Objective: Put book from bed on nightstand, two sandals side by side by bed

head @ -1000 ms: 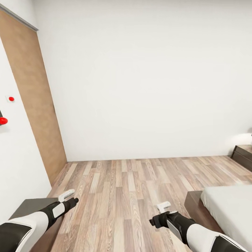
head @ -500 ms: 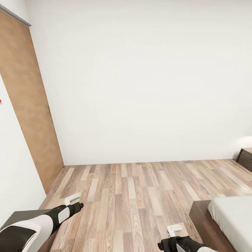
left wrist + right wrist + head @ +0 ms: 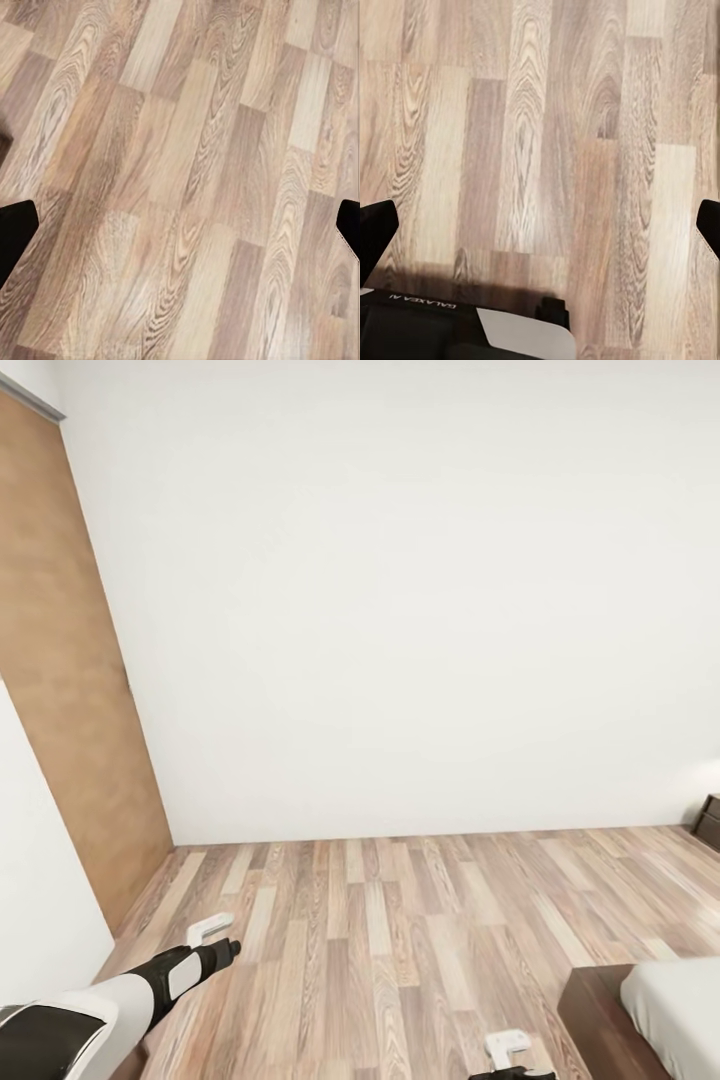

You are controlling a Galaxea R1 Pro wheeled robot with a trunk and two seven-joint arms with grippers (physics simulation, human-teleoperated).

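White wall (image 3: 420, 590) and plank floor (image 3: 400, 920) take up most of the head view, brown door panel (image 3: 70, 710) on the left. Bed (image 3: 660, 1010) corner sits low on my right — dark frame, off-white mattress; its long side seems to run left to right, parallel to the far wall. Sliver of dark furniture (image 3: 711, 822) by that wall, possibly a nightstand, too cropped to say. Book and sandals: can't place them from here, so no call on their heading or long axis. Progress judgement: nothing placed as far as I can see, both steps left, I'm in transit. Left gripper (image 3: 180, 225) — dark fingertips at the wrist view's edges, wide apart, bare planks between. Right gripper (image 3: 540, 225) same, spread and empty, my own base below it.
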